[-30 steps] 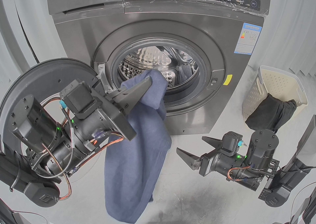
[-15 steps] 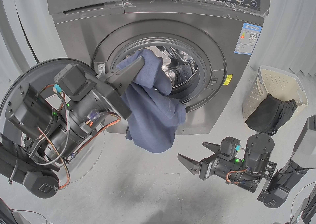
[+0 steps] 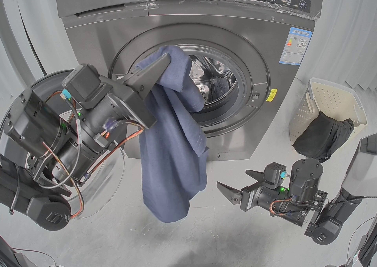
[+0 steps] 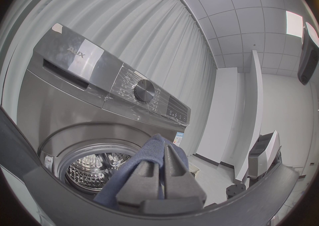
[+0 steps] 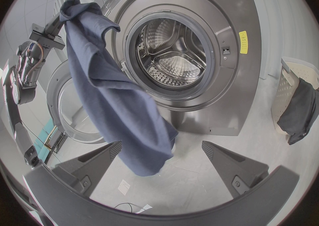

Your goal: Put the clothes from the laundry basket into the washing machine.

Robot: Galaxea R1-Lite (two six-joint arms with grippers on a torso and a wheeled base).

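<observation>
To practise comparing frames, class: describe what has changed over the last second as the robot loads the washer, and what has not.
The left gripper, shut on the blue cloth, rose toward the top of the drum opening, so the cloth's lower end hangs higher. The right gripper stayed open and low, barely shifting. The black garment still drapes over the laundry basket.

Dangling blue garment (image 3: 172,161) before open washing machine (image 3: 98,40); black garment (image 3: 322,138) over basket (image 3: 337,99)
</observation>
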